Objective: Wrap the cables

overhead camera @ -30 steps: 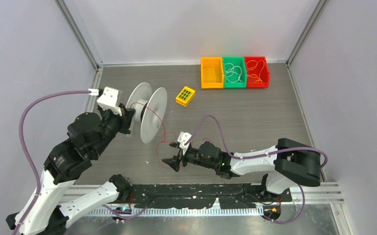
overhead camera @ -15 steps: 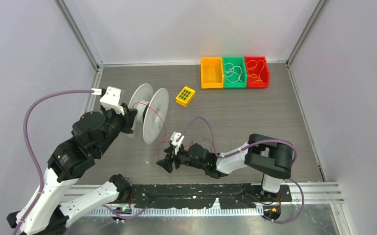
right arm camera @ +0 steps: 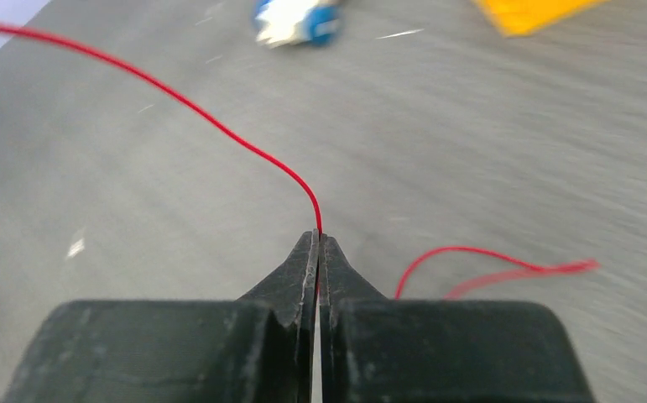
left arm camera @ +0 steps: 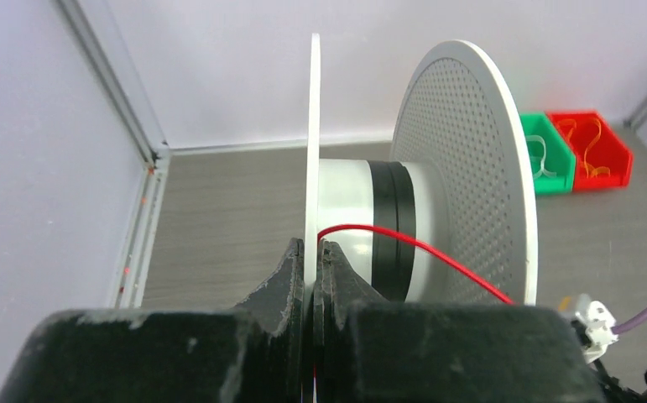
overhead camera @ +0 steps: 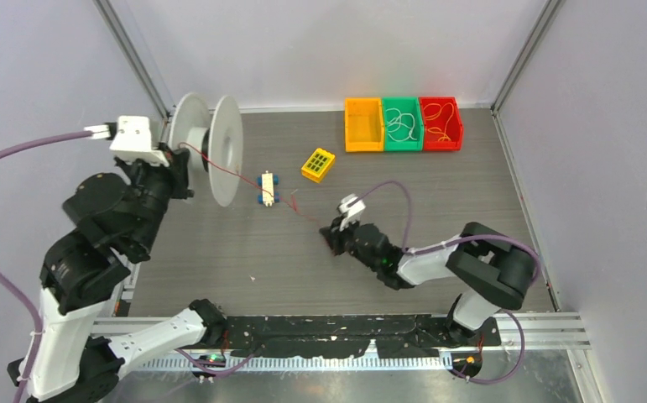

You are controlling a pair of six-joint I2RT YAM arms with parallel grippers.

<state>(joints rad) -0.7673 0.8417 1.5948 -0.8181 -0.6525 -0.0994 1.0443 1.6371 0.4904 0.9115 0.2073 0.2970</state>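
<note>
Pinching the wire (right arm camera: 219,130) shut, the right gripper (right arm camera: 317,239) stretches it from the spool (left arm camera: 462,168) hub; the left gripper (left arm camera: 311,248) clamps the spool's rim. Winding step, likely: next needs spool rotation with tension
</note>
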